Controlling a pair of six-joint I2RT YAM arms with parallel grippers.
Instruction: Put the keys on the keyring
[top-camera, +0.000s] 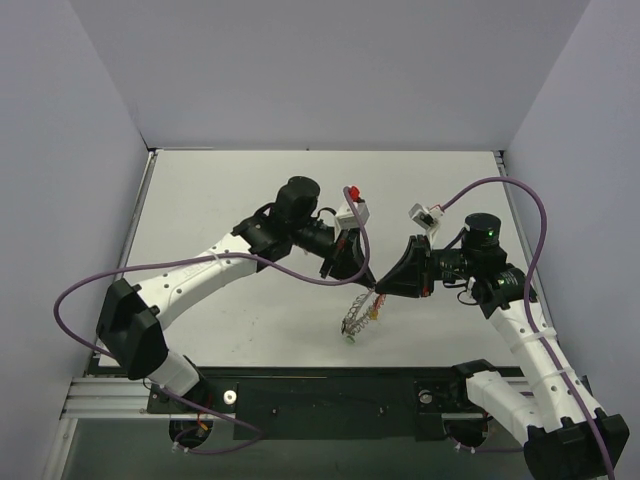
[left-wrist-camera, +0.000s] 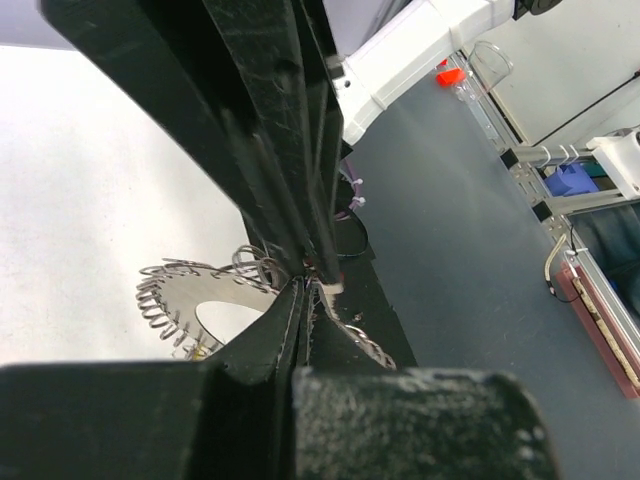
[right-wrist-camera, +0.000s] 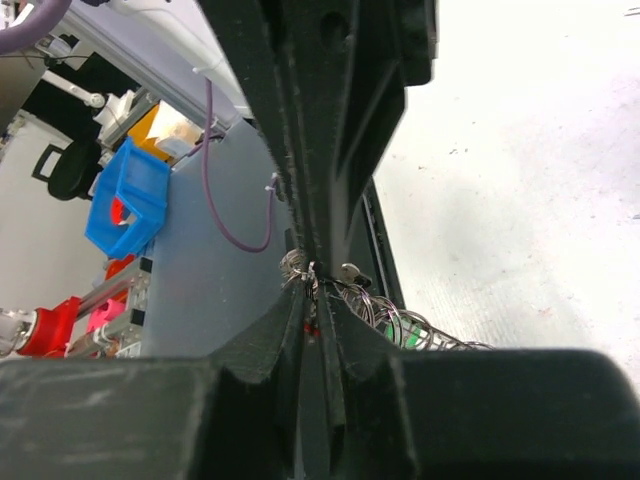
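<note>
Top view: the left hand (top-camera: 362, 280) and the right hand (top-camera: 388, 288) meet tip to tip above the middle of the tabletop (top-camera: 230, 190). The keyring (top-camera: 356, 316) hangs tilted just below them, and whether its lower edge touches the surface cannot be judged. Small yellow and red specks on the ring's upper part are the keys (top-camera: 373, 310). They are too small to count or to tell whether they are threaded on.

Left wrist view: the left fingers (left-wrist-camera: 285, 200) are pressed together, pinching the keyring at its rim. Only the ring's far part, with its open centre and some wire loops (left-wrist-camera: 160, 300), shows. The rest is hidden behind the black fingers.

Right wrist view: the right fingers (right-wrist-camera: 340, 180) are nearly closed at a tangle of loops on the ring's edge. A red speck sits in the slit between them, but whether they pinch anything cannot be made out. The ring's flat part is cut off by the hand's body.
</note>
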